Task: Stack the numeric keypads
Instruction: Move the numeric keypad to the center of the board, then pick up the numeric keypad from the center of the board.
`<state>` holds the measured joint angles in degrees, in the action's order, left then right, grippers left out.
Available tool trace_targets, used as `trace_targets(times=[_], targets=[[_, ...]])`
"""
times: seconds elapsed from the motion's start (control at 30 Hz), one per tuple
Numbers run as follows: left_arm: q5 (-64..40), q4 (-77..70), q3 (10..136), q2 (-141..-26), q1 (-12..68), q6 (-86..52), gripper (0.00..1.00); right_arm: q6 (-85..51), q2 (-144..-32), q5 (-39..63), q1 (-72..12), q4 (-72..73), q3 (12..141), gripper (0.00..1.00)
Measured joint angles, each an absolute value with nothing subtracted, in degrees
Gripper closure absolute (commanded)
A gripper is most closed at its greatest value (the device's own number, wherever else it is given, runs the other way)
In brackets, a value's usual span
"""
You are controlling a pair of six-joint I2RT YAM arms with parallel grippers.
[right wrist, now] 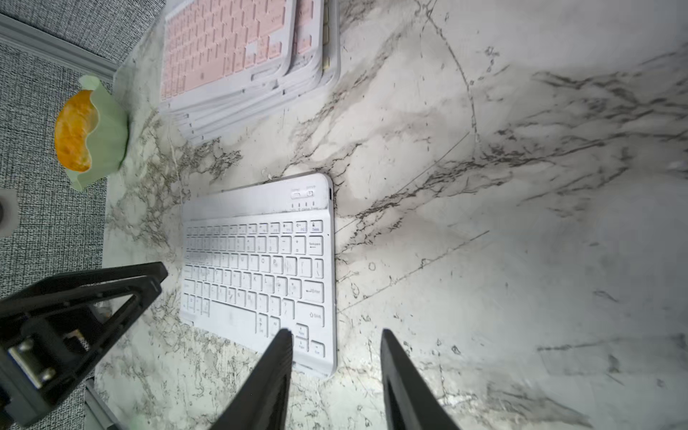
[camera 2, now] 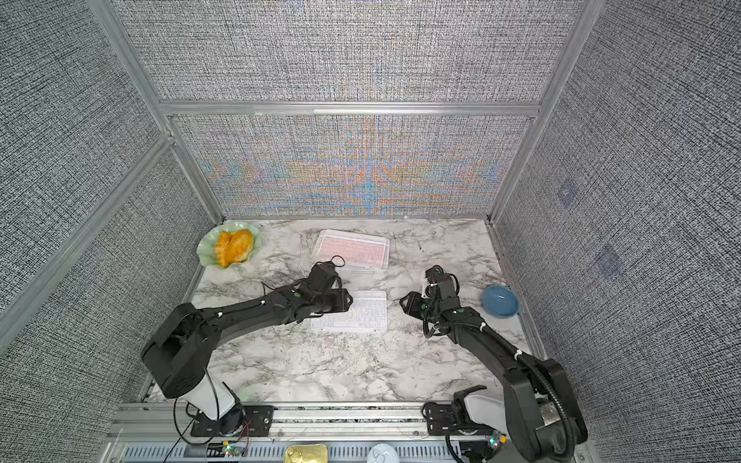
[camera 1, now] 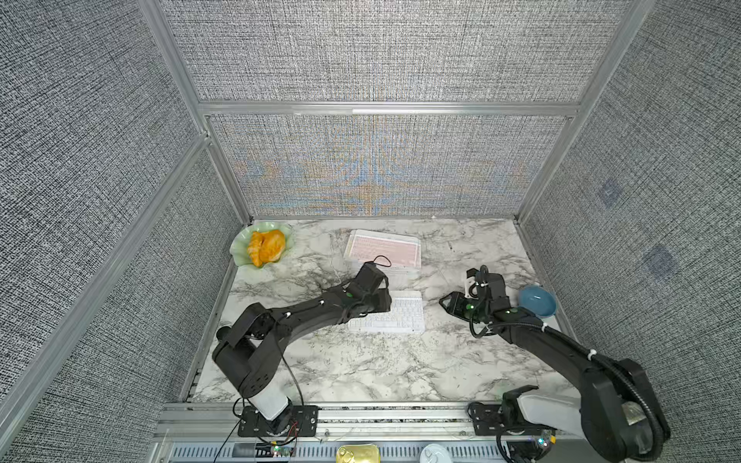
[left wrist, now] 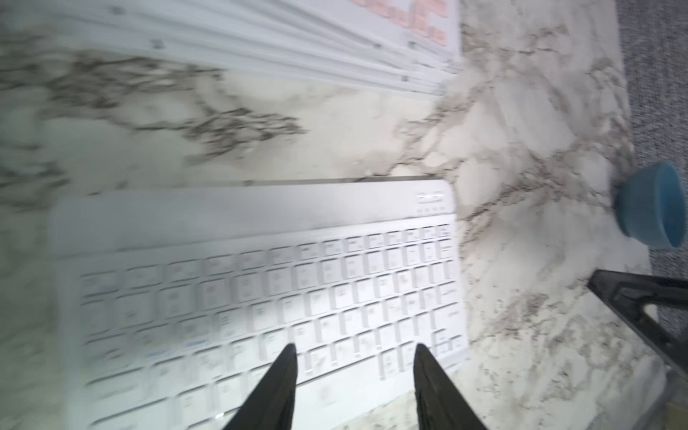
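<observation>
1. Green plate (camera 1: 236, 249) with an orange pastry (camera 1: 266, 246), far left corner of the table (camera 1: 361, 368), well apart from the work. Low risk. Only a wide sweep of my left arm would reach it.
2. Left hand (left wrist: 355, 350): fingers apart, nothing between them, poised over the white keypad (left wrist: 260, 279) near its front edge. In both top views my wrist covers its left end. The piece is thin and lies flat, so my fingertips may skid over the keys or shove it along the table instead of getting a hold.
3. White keypad alone at mid-table. The pile (camera 1: 383, 250) sits behind it toward the back wall, pink keypad on top, with a strip of bare marble between them. The pile's layers are fanned, with stepped edges. One more set down off-centre could slide off or nudge the rest further askew. A lift from one end would tilt the keypad and it could slip.
4. Right hand (right wrist: 335, 333): fingers apart, empty, just beside the keypad's right front corner. With both hands closing on one piece, they could clash or pull against each other.
5. Blue bowl (camera 1: 537, 300), right edge of the table, close by my right arm. A careless pull-back could knock it.
</observation>
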<state>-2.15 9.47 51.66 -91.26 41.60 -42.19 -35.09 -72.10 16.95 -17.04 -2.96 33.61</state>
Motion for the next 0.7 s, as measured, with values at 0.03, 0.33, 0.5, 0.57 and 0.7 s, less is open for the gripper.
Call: trace_targets(times=[0.03,0.33,0.5,0.57,0.7], targets=[[-1.67,9.96,49.69,-90.04,40.47,-42.24,0.48,-34.85,-72.9,16.91,-17.34,-2.72,33.61,0.58],[-1.06,12.27,42.85,-86.98,35.09,-42.09,0.48,-33.67,-78.67,15.4,-20.32,-2.0,34.85,0.57],[-0.64,12.21,42.74,-88.64,35.09,-41.52,0.48,-33.12,-81.3,14.39,-21.3,-1.06,35.88,0.56],[-0.62,12.12,43.11,-89.34,35.05,-41.01,0.48,-33.15,-82.3,14.15,-21.45,-0.47,36.03,0.56],[-0.67,12.05,45.04,-91.18,35.05,-39.88,0.48,-33.39,-84.14,14.0,-21.96,0.58,36.36,0.55]])
